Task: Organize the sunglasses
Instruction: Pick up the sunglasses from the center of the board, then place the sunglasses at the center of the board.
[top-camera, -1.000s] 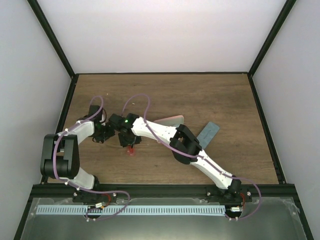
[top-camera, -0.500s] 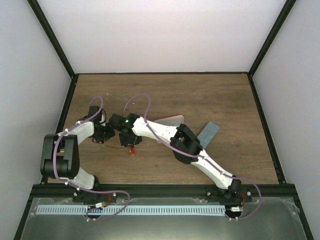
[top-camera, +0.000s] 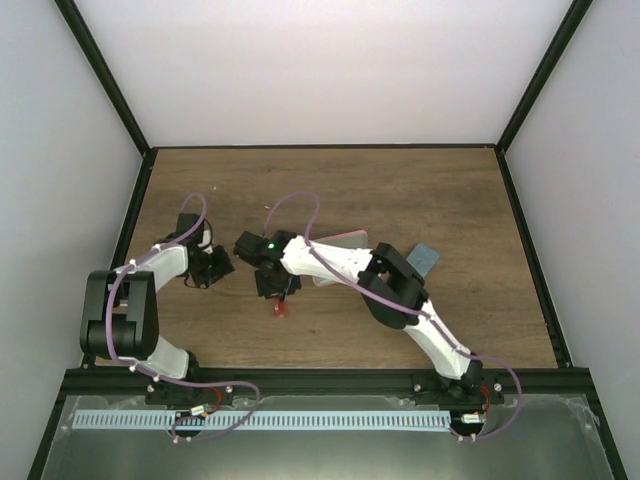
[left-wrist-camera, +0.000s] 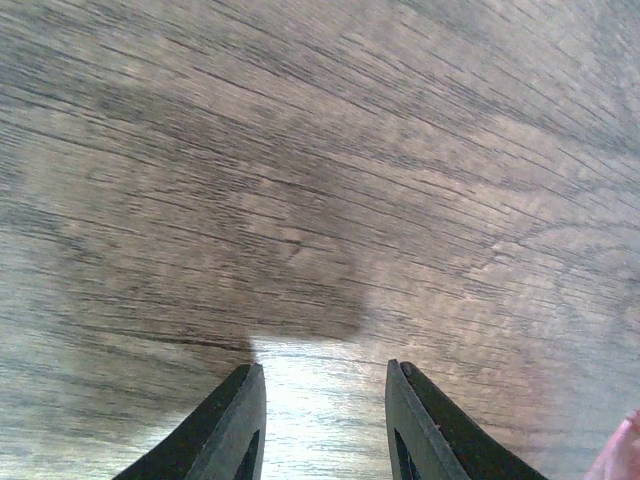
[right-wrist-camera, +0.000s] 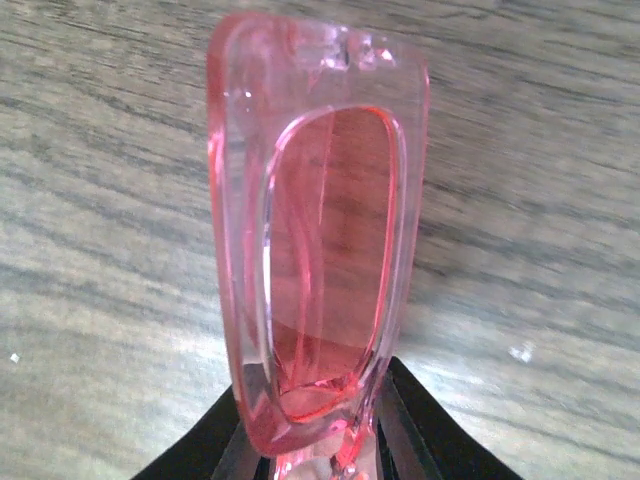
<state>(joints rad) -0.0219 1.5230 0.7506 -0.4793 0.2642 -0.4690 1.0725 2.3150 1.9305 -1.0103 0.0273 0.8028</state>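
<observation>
A reddish-pink translucent pair of sunglasses (right-wrist-camera: 315, 250) stands on end between the jaws of my right gripper (right-wrist-camera: 315, 420), which is shut on its lower end. From above, the sunglasses (top-camera: 281, 307) hang just under the right gripper (top-camera: 276, 286), left of the table's middle and a little above the wood. My left gripper (top-camera: 214, 265) sits to the left, apart from them. Its fingers (left-wrist-camera: 240, 420) stand open over bare wood with nothing between them. No second pair is in view.
A pink oblong case (top-camera: 338, 240) lies behind the right arm, partly hidden by it. A grey-blue case (top-camera: 424, 258) lies to its right. A sliver of something pink (left-wrist-camera: 625, 455) shows at the left wrist view's bottom right corner. Black frame rails border the wooden table (top-camera: 400, 190).
My right gripper has closed on the sunglasses and moved a little to the right with them, away from the left gripper. The left gripper has stayed about where it was.
</observation>
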